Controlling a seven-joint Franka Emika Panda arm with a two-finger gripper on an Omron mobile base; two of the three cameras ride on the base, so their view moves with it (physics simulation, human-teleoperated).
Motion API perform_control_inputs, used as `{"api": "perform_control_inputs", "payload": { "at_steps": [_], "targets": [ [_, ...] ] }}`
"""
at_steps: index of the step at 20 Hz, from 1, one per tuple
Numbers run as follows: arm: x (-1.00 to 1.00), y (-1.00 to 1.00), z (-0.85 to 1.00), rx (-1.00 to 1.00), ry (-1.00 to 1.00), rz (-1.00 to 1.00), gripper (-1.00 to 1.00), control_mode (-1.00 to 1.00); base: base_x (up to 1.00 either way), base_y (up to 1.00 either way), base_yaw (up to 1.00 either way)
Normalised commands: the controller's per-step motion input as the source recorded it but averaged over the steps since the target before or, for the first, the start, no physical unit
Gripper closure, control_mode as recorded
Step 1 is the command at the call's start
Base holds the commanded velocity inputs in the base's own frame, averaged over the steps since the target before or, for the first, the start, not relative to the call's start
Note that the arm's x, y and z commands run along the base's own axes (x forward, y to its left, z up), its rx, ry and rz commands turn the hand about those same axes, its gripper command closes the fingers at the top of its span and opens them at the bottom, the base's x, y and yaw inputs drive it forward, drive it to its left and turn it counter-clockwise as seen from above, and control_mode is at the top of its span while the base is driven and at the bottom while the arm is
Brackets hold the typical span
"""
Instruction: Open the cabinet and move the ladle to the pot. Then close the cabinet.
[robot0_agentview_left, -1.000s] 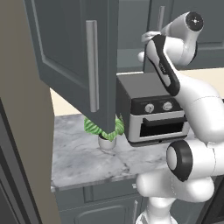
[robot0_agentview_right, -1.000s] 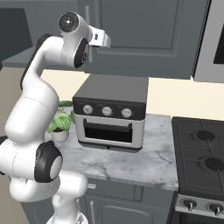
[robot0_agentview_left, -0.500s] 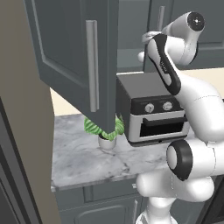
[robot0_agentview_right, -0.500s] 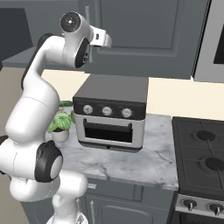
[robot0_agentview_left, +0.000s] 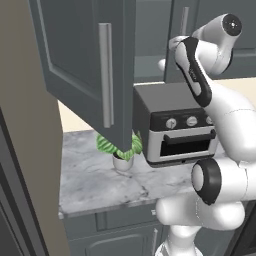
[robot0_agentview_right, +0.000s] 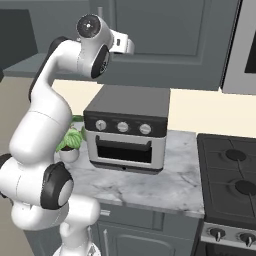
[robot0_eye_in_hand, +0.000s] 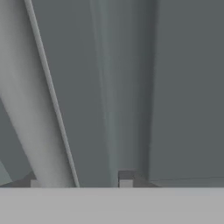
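The cabinet's (robot0_agentview_left: 80, 65) left door stands swung open toward me, its silver bar handle (robot0_agentview_left: 106, 75) facing out. The right door (robot0_agentview_right: 165, 40) is shut. My arm reaches up in front of it, and the gripper (robot0_agentview_right: 131, 47) is at its handle. In the hand view a pale grey shaft, which I take for the right door's (robot0_eye_in_hand: 30, 109) handle, runs slantwise down between the fingers of my gripper (robot0_eye_in_hand: 80, 181). The left fingertip (robot0_eye_in_hand: 35, 183) is against it. The right fingertip (robot0_eye_in_hand: 126, 179) stands a little off it, so the jaws are half closed. The pot is out of view.
A dark toaster oven (robot0_agentview_right: 127, 130) sits on the marble counter (robot0_agentview_left: 90, 180) right below the arm. A potted plant (robot0_agentview_left: 120, 150) stands left of it, under the open door. A stove (robot0_agentview_right: 230, 175) lies to the right.
The jaws have drawn in around the pale shaft. The arm has moved a little to the right, and the door stays open.
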Motion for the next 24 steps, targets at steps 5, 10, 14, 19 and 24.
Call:
{"api": "perform_control_inputs", "payload": {
  "at_steps": [5, 10, 14, 19, 24],
  "targets": [
    [-0.11, -0.97, 0.03, 0.00, -0.02, 0.00, 1.00, -1.00, 0.00, 0.00, 0.00],
    [-0.54, -1.00, 0.02, 0.00, -0.02, 0.00, 1.00, -1.00, 0.00, 0.00, 0.00],
    [-0.93, -1.00, 0.02, 0.00, 0.00, -0.02, 1.00, -1.00, 0.00, 0.00, 0.00],
    [-1.00, -1.00, 0.00, 0.01, 0.00, -0.05, 1.00, -1.00, 0.00, 0.00, 0.00],
    [-1.00, -1.00, 0.00, 0.00, 0.00, -0.07, 1.00, -1.00, 0.00, 0.00, 0.00]
  ]
}}
